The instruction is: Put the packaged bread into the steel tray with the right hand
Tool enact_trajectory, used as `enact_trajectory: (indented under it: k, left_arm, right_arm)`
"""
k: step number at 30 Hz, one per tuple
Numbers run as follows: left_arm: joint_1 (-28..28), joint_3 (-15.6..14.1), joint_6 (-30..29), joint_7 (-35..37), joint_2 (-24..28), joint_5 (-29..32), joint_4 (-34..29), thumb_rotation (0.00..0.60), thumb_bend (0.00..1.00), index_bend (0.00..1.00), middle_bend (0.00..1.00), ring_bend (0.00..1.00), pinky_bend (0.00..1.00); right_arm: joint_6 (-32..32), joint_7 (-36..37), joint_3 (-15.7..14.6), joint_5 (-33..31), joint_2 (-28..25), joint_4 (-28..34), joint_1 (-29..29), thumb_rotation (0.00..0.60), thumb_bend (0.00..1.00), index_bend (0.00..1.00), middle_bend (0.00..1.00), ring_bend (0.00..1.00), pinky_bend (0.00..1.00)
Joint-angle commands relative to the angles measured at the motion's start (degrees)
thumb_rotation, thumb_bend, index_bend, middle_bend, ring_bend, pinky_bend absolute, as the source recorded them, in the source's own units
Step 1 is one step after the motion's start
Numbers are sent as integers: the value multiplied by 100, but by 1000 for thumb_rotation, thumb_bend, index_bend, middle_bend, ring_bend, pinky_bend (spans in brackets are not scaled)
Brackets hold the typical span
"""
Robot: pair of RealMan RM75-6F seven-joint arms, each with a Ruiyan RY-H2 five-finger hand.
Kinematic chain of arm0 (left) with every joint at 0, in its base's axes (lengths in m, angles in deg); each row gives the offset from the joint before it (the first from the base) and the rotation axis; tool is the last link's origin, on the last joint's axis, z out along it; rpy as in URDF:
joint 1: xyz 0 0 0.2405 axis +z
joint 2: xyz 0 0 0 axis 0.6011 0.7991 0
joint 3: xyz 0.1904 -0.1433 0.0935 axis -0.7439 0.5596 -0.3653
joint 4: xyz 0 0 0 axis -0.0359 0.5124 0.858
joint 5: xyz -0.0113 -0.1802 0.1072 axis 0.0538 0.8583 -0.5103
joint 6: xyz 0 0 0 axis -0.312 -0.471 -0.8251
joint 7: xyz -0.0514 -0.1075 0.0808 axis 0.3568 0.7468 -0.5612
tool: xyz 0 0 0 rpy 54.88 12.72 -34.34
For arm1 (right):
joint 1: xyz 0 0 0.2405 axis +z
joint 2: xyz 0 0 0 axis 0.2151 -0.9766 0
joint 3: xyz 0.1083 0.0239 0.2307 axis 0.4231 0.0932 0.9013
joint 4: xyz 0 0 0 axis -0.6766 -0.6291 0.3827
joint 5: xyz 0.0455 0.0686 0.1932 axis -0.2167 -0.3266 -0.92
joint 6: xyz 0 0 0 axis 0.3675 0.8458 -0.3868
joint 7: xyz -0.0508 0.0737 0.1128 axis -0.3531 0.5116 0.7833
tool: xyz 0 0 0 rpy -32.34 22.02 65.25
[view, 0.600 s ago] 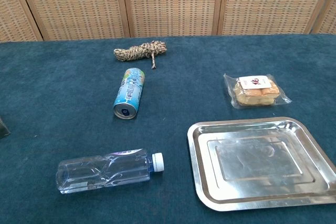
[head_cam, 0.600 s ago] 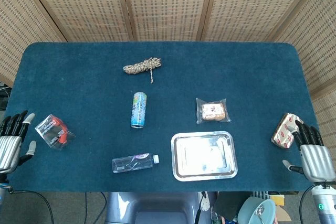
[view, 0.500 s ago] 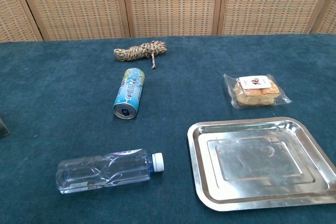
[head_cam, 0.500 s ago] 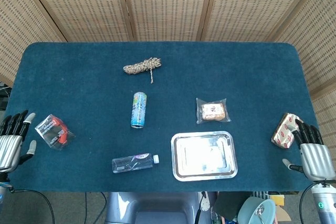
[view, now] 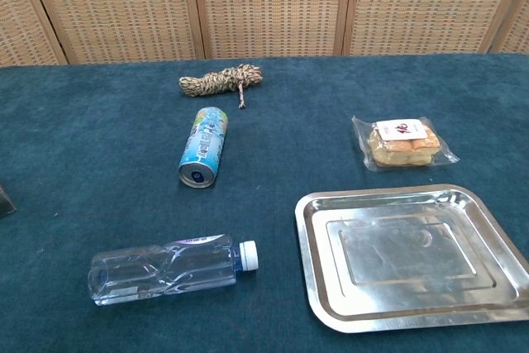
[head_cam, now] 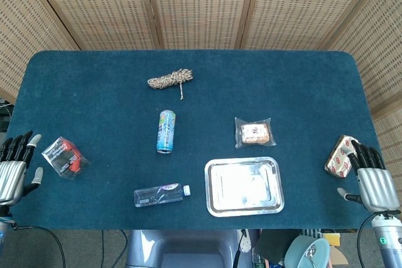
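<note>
Packaged bread (head_cam: 254,133) just beyond steel tray (head_cam: 214,200), can (head_cam: 166,131) well left, right robot hand (head_cam: 372,180) empty, fingers apart, beside red-white packet (head_cam: 340,155)

A blue-covered table (head_cam: 301,86) is seen from above, backed by woven screens (head_cam: 201,4). The packaged bread (head_cam: 254,132) lies right of centre, just above the steel tray (head_cam: 244,186), apart from it. A coiled rope (head_cam: 170,80) is placed in the upper middle; below it a can (head_cam: 166,131) lies on its side, and lower still a clear bottle (head_cam: 161,194) lies flat. A red-and-black packet (head_cam: 63,155) is located at the left edge, near the left hand (head_cam: 12,172), whose fingers are spread and empty. At the lower right, the right hand (head_cam: 372,181) is empty, fingertips beside a red-and-white package (head_cam: 340,155); contact cannot be determined.
</note>
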Motion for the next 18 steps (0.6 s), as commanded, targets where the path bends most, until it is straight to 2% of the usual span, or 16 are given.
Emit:
enact_trajectory:
  k: [1,13,18]
  left_arm:
    - [8,1,-16,39,22,-8,4,600,503,2,0,0,0]
    - [50,-14,-26,291,-13,14,195,600,503,2,0,0,0]
    - [94,-32,-118,308,21,-47,191,600,503,2,0,0,0]
  right_arm:
    - [18,-117,-21,12,-87,136,-16,600,146,108,0,0,0]
    - [-300,-696,14,-34,-155,577,241,600,146,108,0,0,0]
    - [-698,-1147,136,-125,-29,773,605,600,146,108,0,0,0]
